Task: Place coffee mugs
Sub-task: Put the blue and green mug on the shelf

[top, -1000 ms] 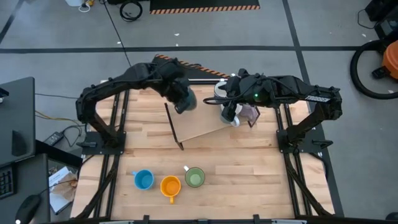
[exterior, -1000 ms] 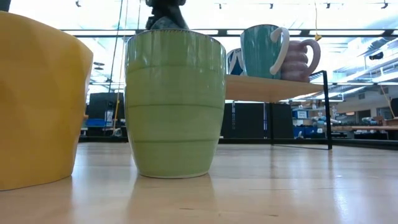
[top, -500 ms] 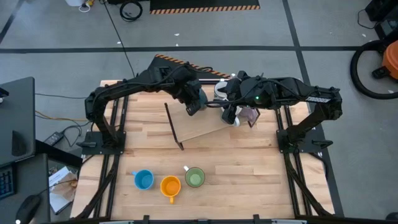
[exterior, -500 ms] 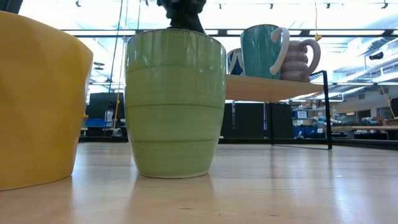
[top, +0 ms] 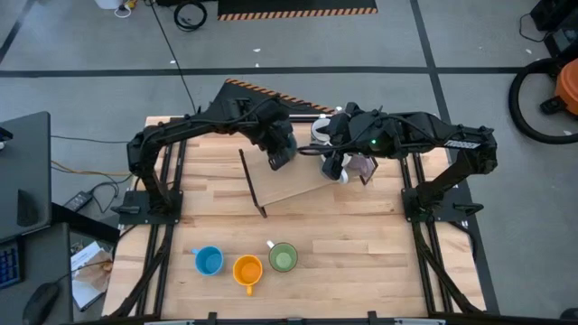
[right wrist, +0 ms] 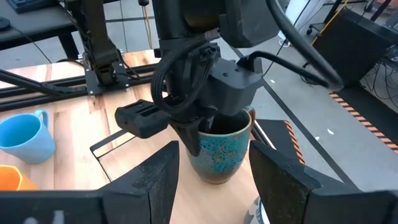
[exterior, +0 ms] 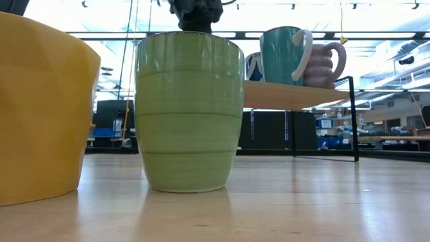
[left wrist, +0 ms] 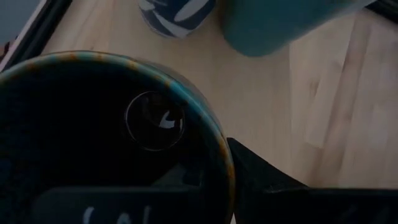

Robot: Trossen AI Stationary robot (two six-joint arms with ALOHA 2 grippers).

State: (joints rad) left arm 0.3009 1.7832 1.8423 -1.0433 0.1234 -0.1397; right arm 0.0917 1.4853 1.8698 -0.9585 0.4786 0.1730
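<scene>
One teal speckled mug (right wrist: pixel 219 149), over the raised wooden shelf (top: pixel 298 190), gripped by its rim in the left gripper (right wrist: pixel 198 138), one finger inside; arm reaches in from above. Right gripper (top: pixel 339 167) just beside, fingers parted, empty. Blue mug (top: pixel 209 261), orange mug (top: pixel 247 270), green mug (top: pixel 283 258) stand at the table's near edge.

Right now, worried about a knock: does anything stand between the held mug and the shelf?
Nothing visible. The left gripper has its dark mug over bare shelf; the patterned mug and teal mug stand farther along, apart from it.

Grey floor (top: pixel 379 45), black desk (top: pixel 25 171), perhaps ceiling lights (exterior: pixel 376 8)
</scene>
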